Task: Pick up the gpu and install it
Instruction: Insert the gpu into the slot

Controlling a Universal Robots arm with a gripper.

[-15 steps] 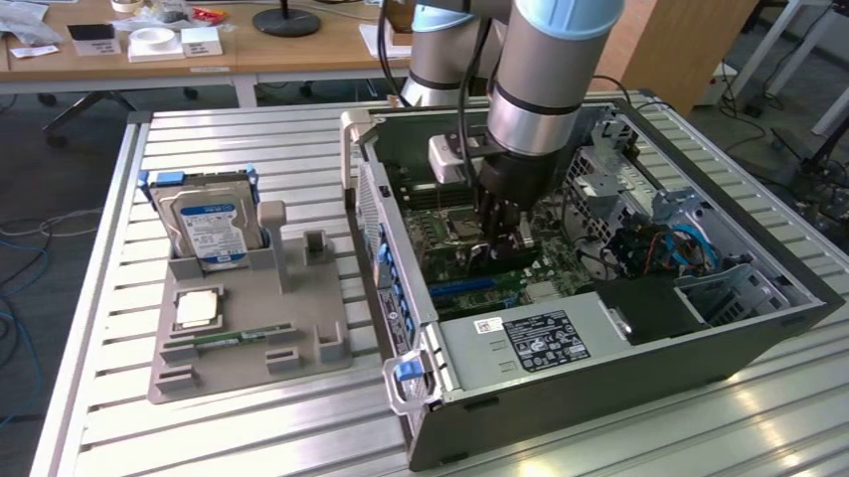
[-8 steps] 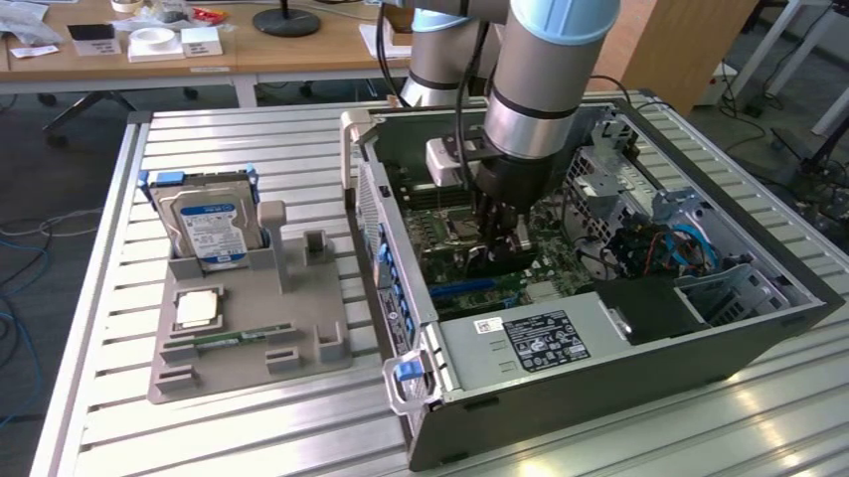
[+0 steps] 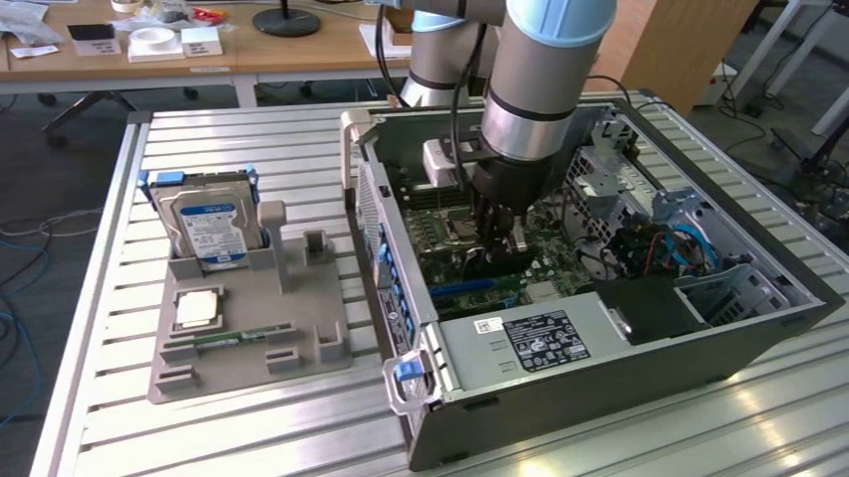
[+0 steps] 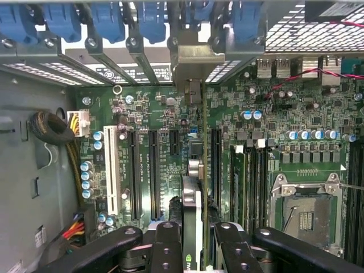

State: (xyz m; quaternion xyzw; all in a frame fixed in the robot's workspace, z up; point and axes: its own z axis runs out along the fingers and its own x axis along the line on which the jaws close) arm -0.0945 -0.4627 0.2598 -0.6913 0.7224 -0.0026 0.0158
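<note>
- My claw (image 4: 196, 245) is down inside the open computer case (image 3: 597, 383), clenched on the gpu (image 4: 192, 199). One finger sits on each flat face and the card stands edge-on between them.
- The gpu lies directly under the claw, between it and the motherboard (image 4: 284, 142). There is no sideways offset that I can make out.
- Its long axis runs from my fingers (image 4: 166, 244) toward the rear wall of the case, parallel to the black expansion slots (image 4: 153, 170).
- Its silvery bracket (image 4: 193, 54) is at the far end, up against the row of bracket openings under the blue latches (image 4: 108, 23).
- The card's lower edge lines up with a slot lane just beside the long dark slot nearest the memory sockets. I judge it close to, or touching, the board. I cannot tell whether its edge is in a slot.
- The gpu looks thin, flat and dark, with a pale strip along the top edge. A bit of green printing shows near my grip.
- In the exterior view, the grey parts holder (image 3: 253, 348) stands on the slatted surface (image 3: 239, 437), close beside the case. It carries the blue-labelled hard drive (image 3: 213, 224).
</note>
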